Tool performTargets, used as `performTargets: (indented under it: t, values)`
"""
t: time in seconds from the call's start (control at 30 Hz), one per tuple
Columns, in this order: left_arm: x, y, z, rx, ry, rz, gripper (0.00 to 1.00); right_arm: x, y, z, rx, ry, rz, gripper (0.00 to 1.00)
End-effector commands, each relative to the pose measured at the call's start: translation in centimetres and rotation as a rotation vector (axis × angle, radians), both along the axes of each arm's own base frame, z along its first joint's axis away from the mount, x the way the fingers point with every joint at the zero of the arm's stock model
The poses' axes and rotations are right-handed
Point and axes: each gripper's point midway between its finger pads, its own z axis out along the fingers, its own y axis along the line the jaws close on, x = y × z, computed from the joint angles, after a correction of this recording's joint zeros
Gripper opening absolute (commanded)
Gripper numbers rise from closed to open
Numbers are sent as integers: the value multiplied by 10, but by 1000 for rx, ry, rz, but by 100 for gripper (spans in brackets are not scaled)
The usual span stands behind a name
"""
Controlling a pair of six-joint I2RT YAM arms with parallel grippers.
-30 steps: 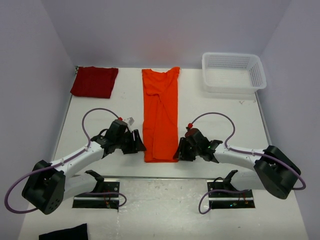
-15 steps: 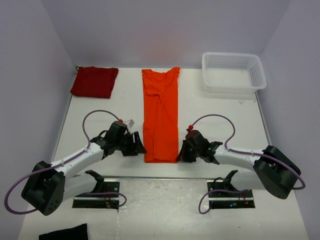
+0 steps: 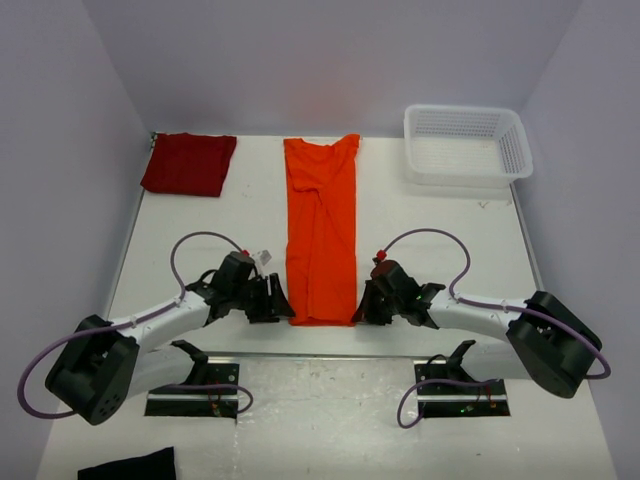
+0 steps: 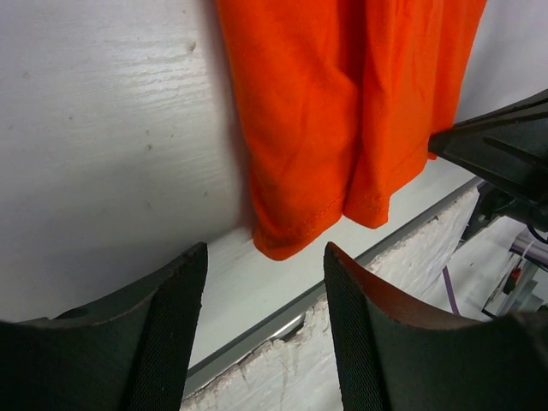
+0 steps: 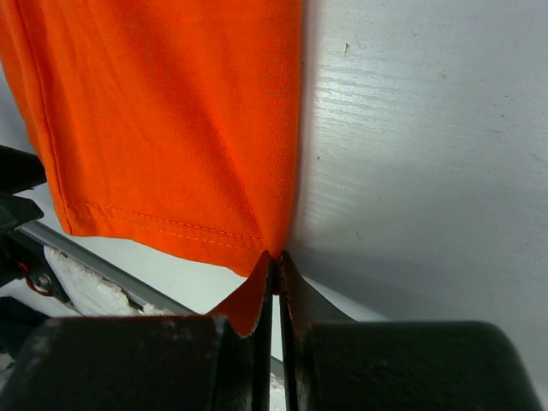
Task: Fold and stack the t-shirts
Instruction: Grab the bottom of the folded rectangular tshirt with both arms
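Note:
The orange t-shirt lies as a long narrow strip down the middle of the table, hem toward me. The dark red t-shirt lies folded at the far left corner. My left gripper is open and empty just left of the hem's near left corner; in the left wrist view the orange t-shirt's corner lies ahead of the spread left gripper. My right gripper is at the hem's near right corner. In the right wrist view the right gripper is shut, pinching the corner of the orange t-shirt.
A white mesh basket stands at the far right. A small black cloth lies at the bottom left, off the table. The table's near edge runs just on my side of the shirt's hem.
My left gripper has moved nearer, up to the hem's left corner. My right gripper has closed at the right corner.

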Motion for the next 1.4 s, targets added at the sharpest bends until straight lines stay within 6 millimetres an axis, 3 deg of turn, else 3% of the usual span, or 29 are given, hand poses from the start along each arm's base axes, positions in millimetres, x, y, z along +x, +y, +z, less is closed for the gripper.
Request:
performTargets:
  t: [0.0, 0.3, 0.77, 0.87, 0.9, 0.97, 1.37]
  values:
    - [3, -9, -3, -36, 2, -9, 59, -3, -5, -2, -16, -9, 2, 0]
    - [-2, -14, -14, -51, 37, -22, 52, -2, -5, -2, -19, -9, -3, 0]
    - [-10, -28, -14, -142, 60, -40, 34, -4, -4, -7, -24, 5, 5, 0]
    - [-12, -29, -15, -148, 65, -44, 24, -4, -5, -9, -31, 8, 6, 0]
    - [-12, -29, -15, -148, 65, -44, 12, -3, -5, -8, -31, 4, 3, 0]
    - [-15, -28, -16, -150, 74, -46, 0, -3, -7, -10, -43, 7, 1, 0]
    - [-33, -5, -21, -81, 94, 3, 0, -4, -32, -14, -152, -13, -52, 0]
